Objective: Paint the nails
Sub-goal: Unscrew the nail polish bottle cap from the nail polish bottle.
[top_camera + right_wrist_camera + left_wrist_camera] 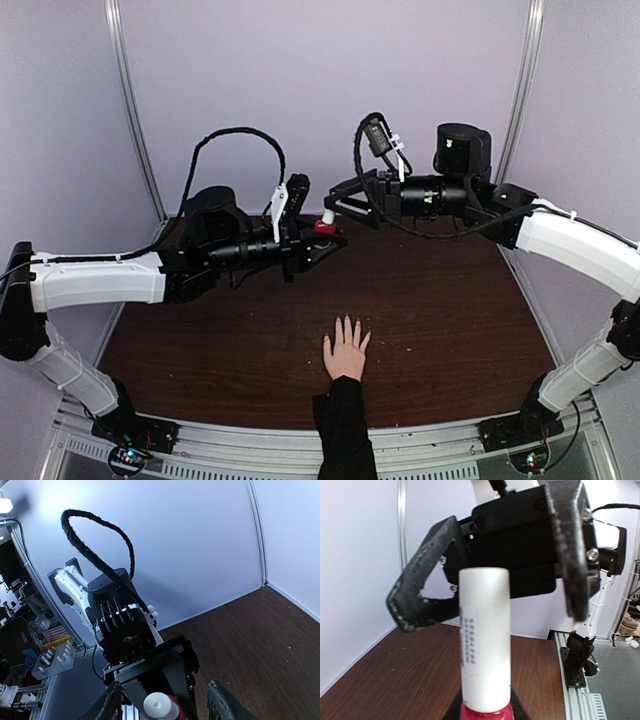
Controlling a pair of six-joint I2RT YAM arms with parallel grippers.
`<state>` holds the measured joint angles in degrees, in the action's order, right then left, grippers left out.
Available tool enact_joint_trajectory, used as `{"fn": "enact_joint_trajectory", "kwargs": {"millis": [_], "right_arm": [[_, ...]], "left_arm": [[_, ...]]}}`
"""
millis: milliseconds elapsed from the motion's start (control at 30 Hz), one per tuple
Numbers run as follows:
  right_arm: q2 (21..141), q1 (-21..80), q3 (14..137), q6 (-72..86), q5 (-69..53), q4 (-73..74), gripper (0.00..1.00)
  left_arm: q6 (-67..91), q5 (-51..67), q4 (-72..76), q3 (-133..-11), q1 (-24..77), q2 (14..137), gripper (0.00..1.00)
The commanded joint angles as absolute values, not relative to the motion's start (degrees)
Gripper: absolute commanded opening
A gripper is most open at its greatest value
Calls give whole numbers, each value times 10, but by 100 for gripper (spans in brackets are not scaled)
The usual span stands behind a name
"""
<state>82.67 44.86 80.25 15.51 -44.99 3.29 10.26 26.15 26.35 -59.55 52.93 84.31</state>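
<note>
From above, the left gripper [318, 243] is clenched on a small red bottle [325, 228], which it holds in the air over the far half of the table [450, 300]. The right gripper [336, 207] faces it from the other side with its jaws parted, its tip just beside the bottle's top. The nails [346, 322] tip the fingers of a pale hand [347, 355] that lies flat near the near edge. The fingers point toward the far wall, and a black sleeve [343, 430] trails back between the arm bases. The nails lie below both grippers and nearer the bases, well apart from them and roughly midway between the two arms (neither is clearly the nearer).

In the left wrist view, a white cap [485, 645] rises from the bottle. Its long axis runs straight away from the left gripper, toward the body of the right one. The right gripper's fingers [415, 600] stand one on each side of the cap. One shows a clear gap; the other meets the cap's outline, and I cannot tell whether it touches.

In the right wrist view, the cap shows end-on, a white disc between the two spread fingers with space on both sides. The nails are out of sight here.

The next move probably turns on that line-up: close on the cap, then draw it off along its axis.
</note>
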Motion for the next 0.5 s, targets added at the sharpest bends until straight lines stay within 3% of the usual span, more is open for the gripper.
{"fn": "enact_joint_trajectory", "kwargs": {"millis": [0,467], "right_arm": [[817,448,787,188,-393,3,55],[861,461,807,211,-319,23,47]], "left_arm": [[68,173,277,-581,529,819,0],[52,100,267,-580,529,817,0]]}}
